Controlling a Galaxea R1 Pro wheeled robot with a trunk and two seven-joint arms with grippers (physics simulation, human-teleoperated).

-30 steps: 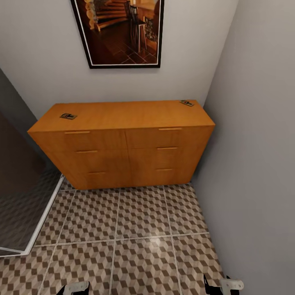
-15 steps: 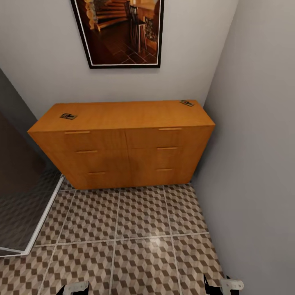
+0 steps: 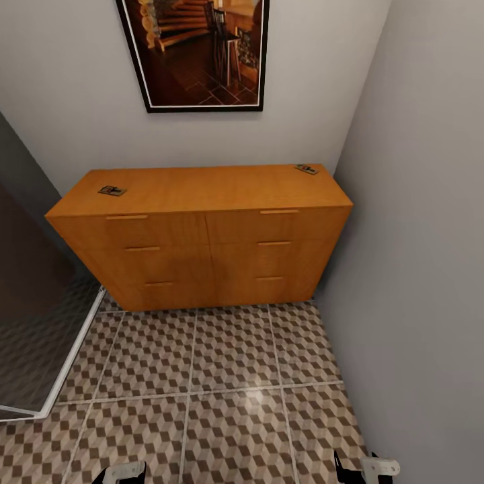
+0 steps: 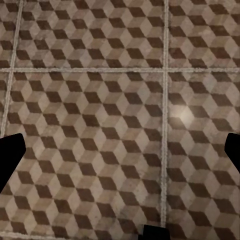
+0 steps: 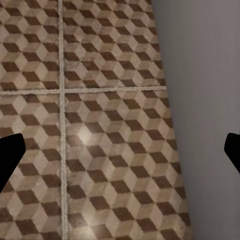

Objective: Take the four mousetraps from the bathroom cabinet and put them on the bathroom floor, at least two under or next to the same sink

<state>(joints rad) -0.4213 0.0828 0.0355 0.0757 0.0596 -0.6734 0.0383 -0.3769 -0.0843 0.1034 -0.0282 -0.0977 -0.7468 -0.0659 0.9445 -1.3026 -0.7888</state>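
Cabinet [image 3: 202, 228] stands against the back wall at 12 o'clock, drawers all closed. Two mousetraps lie on its top: one [image 3: 112, 191] at the 10 o'clock corner, one [image 3: 307, 169] at the 1 o'clock corner, both well out of reach. The other two are probably inside the drawers, hidden.

Left gripper [image 4: 120, 150] and right gripper [image 5: 120, 150] hang low over the floor [image 3: 235, 376], jaws spread wide, nothing held. In the head view both are cut off at the bottom edge. Picture [image 3: 198, 50] is cropped at the top.

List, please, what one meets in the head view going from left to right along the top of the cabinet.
Left mousetrap near the left end → bare wooden top of the cabinet → right mousetrap at the far right corner → grey side wall.
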